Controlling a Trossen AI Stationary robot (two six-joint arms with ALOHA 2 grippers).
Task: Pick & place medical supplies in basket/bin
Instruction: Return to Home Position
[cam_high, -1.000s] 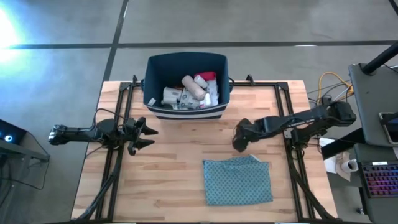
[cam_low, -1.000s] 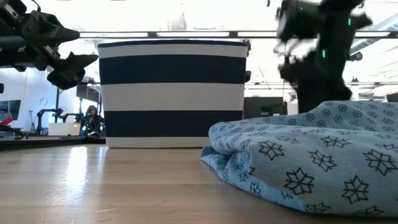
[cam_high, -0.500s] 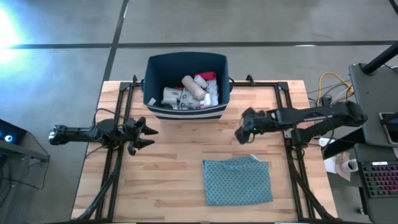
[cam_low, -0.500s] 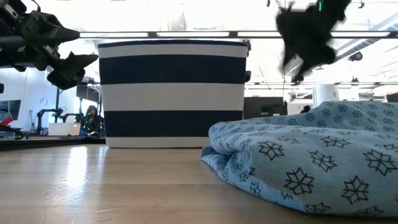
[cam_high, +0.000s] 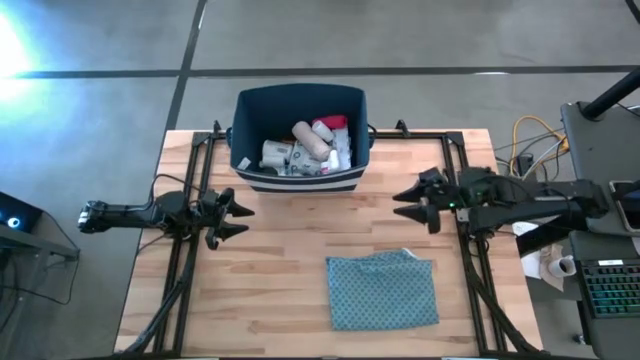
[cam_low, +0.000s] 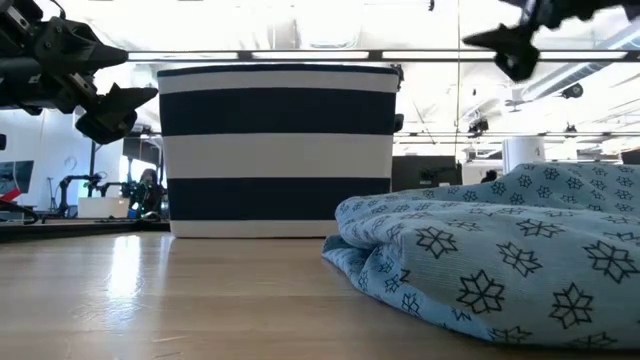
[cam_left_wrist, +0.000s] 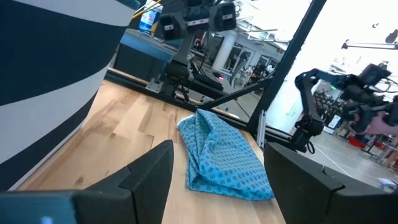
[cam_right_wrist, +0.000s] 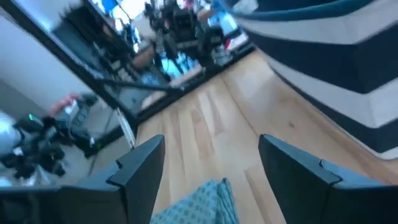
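The navy bin (cam_high: 300, 137) with white stripes stands at the table's far middle, and several medical supplies (cam_high: 310, 146) lie inside it: white bottles, a beige roll, a red item. My left gripper (cam_high: 240, 220) hovers open at the table's left, level, with nothing between its fingers. My right gripper (cam_high: 405, 205) hangs open and empty at the table's right, raised above the wood, pointing toward the left. A teal patterned cloth (cam_high: 383, 290) lies crumpled on the near right of the table.
Black rails (cam_high: 190, 200) run along both sides of the table. The bin (cam_low: 278, 150) fills the middle of the low view, the cloth (cam_low: 500, 250) the right foreground. Bare wood lies between the two grippers and left of the cloth.
My right gripper has risen almost straight up, tipping from pointing steeply down to nearly level. The cloth and bin have stayed put.
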